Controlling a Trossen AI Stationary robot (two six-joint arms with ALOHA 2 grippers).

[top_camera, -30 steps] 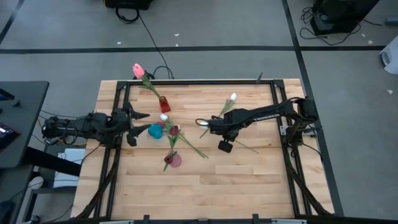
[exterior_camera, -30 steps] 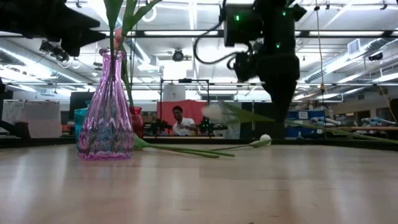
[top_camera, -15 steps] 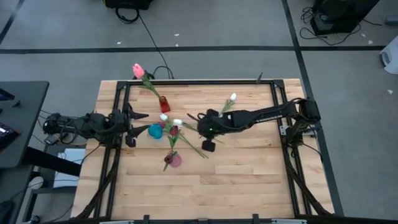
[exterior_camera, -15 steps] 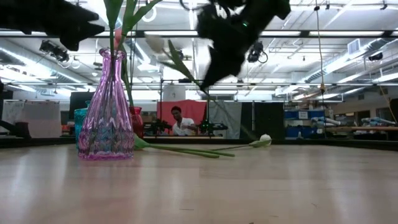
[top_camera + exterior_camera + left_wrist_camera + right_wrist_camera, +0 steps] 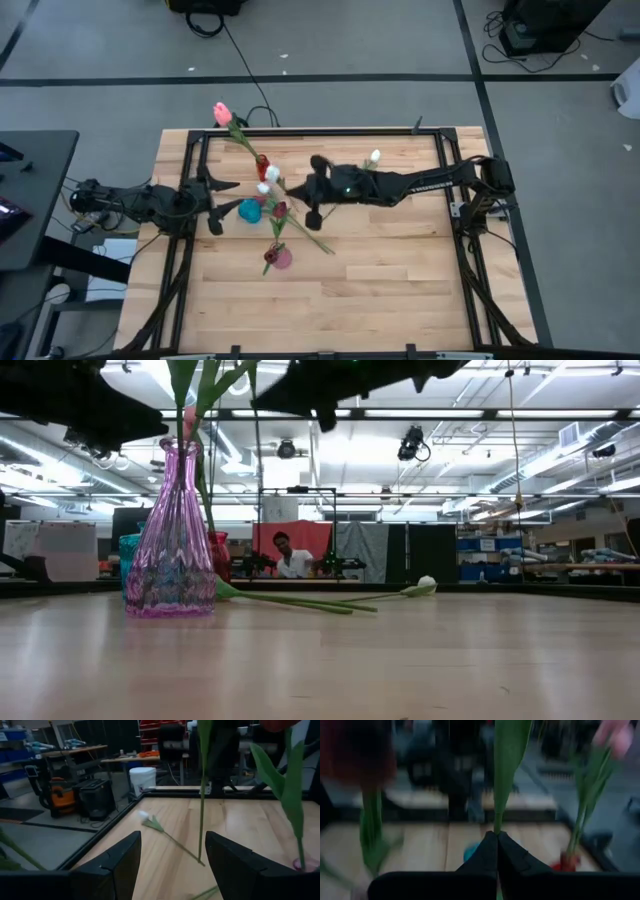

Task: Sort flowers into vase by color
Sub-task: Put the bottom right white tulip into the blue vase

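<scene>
Right gripper (image 5: 283,186), fingers pinched tight on a white tulip (image 5: 272,173), sits at tabletop centre, approx 2 o'clock of the teal vase (image 5: 250,211). Left gripper (image 5: 228,200) waits at 9 o'clock, fingers spread, empty. Risk: thin stem could miss the narrow neck. Count: 3 vases, approx 6 tulips visible.

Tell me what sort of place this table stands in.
Probably a robotics lab or workshop: exposed ceiling lights, workbenches with equipment and a person seated beyond the wooden table.
</scene>
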